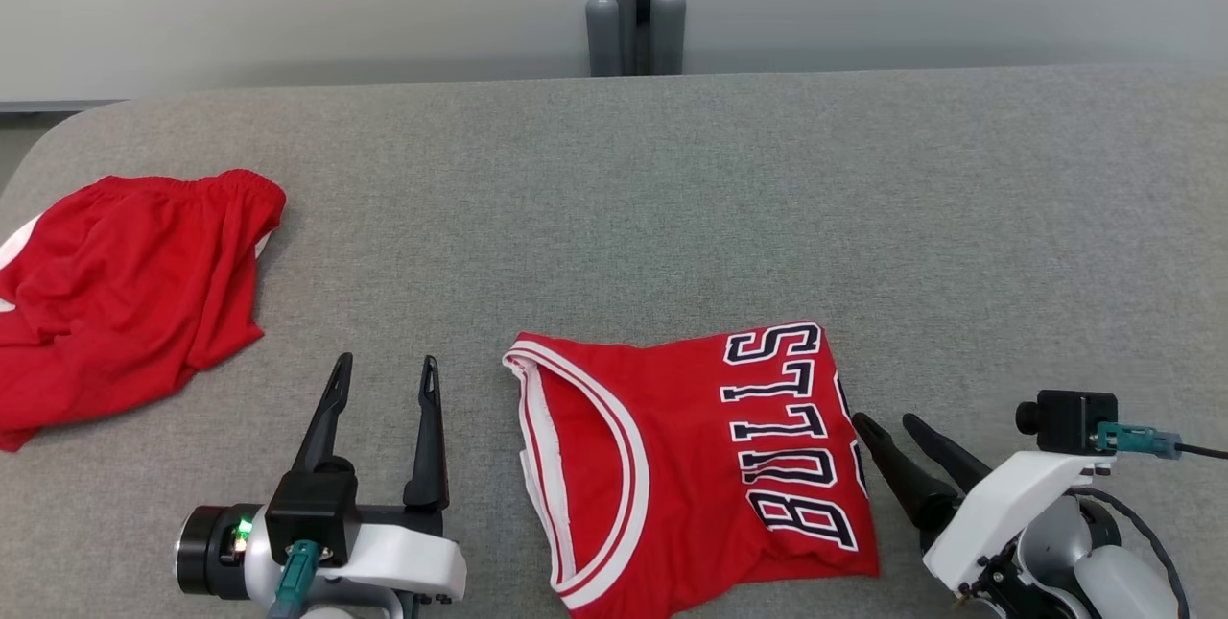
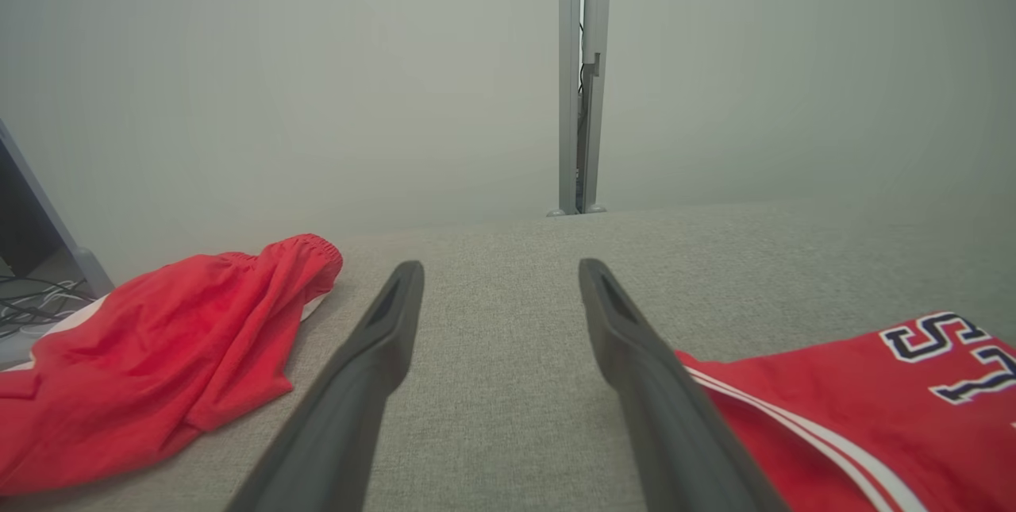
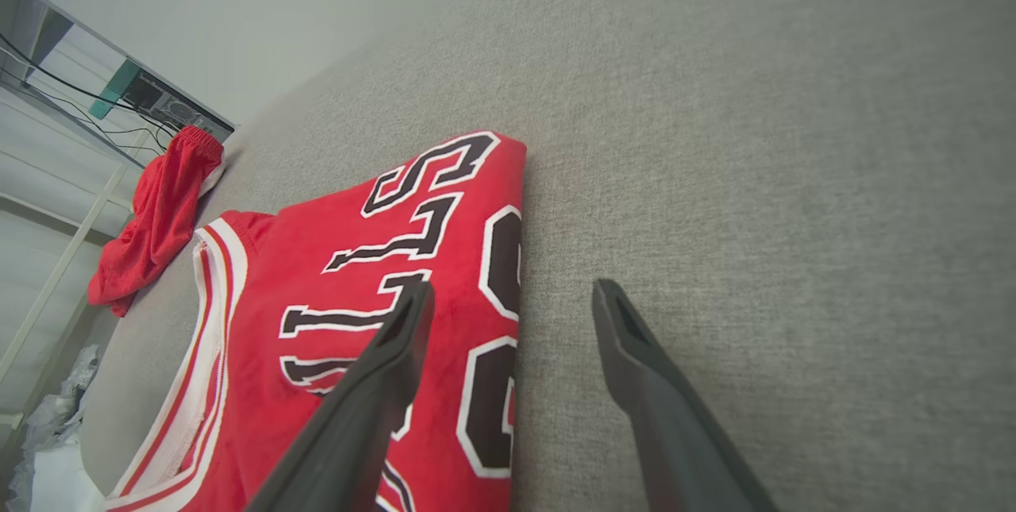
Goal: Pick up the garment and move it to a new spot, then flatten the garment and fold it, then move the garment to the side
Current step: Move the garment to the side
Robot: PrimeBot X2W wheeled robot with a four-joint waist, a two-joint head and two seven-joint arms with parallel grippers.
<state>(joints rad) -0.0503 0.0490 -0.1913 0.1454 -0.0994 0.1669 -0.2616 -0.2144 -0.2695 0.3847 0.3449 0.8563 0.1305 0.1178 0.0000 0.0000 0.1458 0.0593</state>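
Note:
A red jersey (image 1: 691, 465) with white trim and "BULLS" lettering lies folded flat near the front edge of the grey table (image 1: 672, 197); it shows too in the left wrist view (image 2: 857, 409) and right wrist view (image 3: 333, 282). My left gripper (image 1: 384, 371) is open to the jersey's left, apart from it, nothing between its fingers (image 2: 381, 353). My right gripper (image 1: 887, 422) is open just off the jersey's right edge, with one finger (image 3: 381, 385) over the cloth's edge and the other (image 3: 643, 385) over bare table.
Crumpled red shorts (image 1: 125, 293) lie at the table's left edge, also in the left wrist view (image 2: 159, 353). A grey post (image 1: 635, 0) stands behind the far edge. Bare grey surface spreads across the middle and right.

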